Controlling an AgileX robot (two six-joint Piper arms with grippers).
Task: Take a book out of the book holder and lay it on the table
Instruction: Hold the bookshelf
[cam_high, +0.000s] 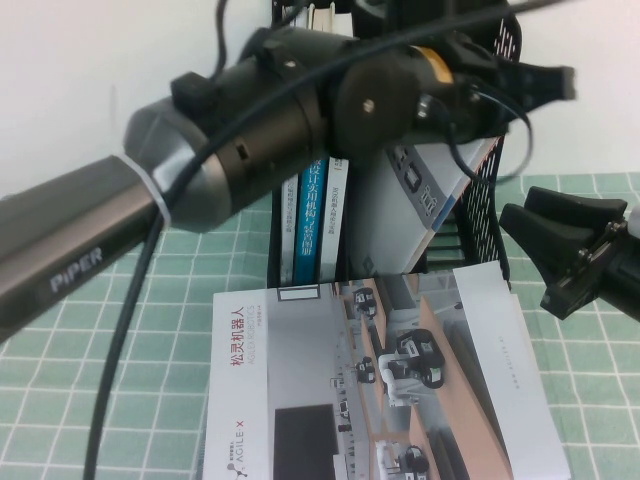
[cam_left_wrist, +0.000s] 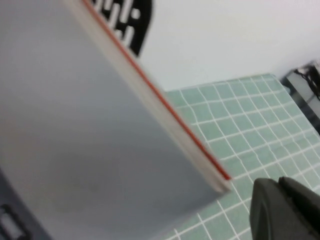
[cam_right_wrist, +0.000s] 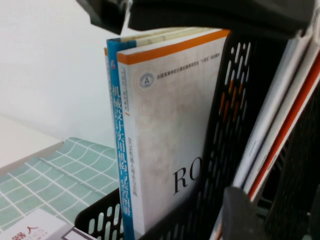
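My left claw (cam_high: 520, 85) is closed and empty beside the grey book (cam_high: 420, 200), which leans half out of the black holder (cam_high: 490, 215), so I must grip it before I lift it clear, while my right claw (cam_high: 570, 245) waits open alongside.

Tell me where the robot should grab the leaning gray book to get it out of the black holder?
Probably by its top edge, coming from above. The gray book leans tilted in the black holder, whose walls cover its lower part, so only the top is free. The left end effector is already up there; the right end effector waits beside the holder.
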